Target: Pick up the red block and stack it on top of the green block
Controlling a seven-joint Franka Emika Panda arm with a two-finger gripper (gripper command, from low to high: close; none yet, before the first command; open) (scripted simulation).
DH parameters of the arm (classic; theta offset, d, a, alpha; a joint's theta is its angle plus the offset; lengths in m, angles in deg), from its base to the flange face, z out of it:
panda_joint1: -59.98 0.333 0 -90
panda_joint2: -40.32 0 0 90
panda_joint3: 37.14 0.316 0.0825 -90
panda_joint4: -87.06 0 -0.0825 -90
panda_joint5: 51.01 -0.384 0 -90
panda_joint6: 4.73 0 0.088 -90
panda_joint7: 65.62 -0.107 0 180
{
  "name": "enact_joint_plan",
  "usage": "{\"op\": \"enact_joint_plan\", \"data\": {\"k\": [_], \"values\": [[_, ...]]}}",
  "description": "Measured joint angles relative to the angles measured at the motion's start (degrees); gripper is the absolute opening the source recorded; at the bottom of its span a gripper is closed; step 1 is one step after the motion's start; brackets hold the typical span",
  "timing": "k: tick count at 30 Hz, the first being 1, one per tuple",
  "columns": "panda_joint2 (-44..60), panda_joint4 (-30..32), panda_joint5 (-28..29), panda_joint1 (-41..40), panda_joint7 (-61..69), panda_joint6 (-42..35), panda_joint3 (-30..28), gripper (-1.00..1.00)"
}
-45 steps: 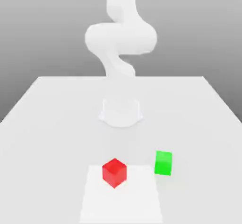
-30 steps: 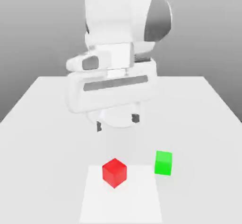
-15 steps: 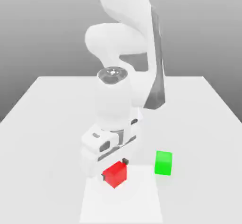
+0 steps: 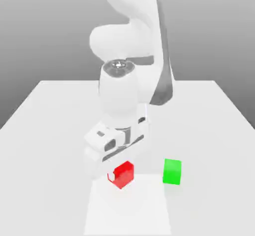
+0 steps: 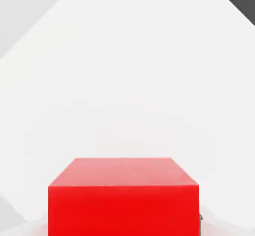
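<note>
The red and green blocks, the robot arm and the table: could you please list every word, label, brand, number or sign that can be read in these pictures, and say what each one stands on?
There are none: no word, label, brand, number or sign can be read on the red block, the green block, the robot arm or the table.

Panda arm (image 4: 159,55) — reaching down from the exterior view's top, elbow bent | hand (image 4: 117,142) — low, its long body slanting up toward the exterior view's right | gripper (image 4: 121,175) — pointing down, fingers closed in a grip
</note>
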Motion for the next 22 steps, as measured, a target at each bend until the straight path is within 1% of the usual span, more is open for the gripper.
{"op": "enact_joint_plan", "data": {"k": [2,6,10,13,18,19,22], "values": [[-2.64,0.67,0.94,0.48,-0.6,-2.16,0.47,-1.0],[-8.31,2.97,-0.45,6.91,2.17,-5.83,4.72,-1.0],[-14.48,5.47,-0.4,13.84,4.29,-9.35,9.75,-1.0],[-11.84,5.86,-0.58,15.61,4.91,-6.26,10.93,-1.0],[-2.18,5.55,-0.37,15.83,4.84,3.1,10.99,-1.0],[-0.59,5.49,-0.12,15.95,4.66,4.61,10.81,1.0],[-0.59,5.49,-0.12,15.84,4.66,4.61,10.81,1.0]]}}
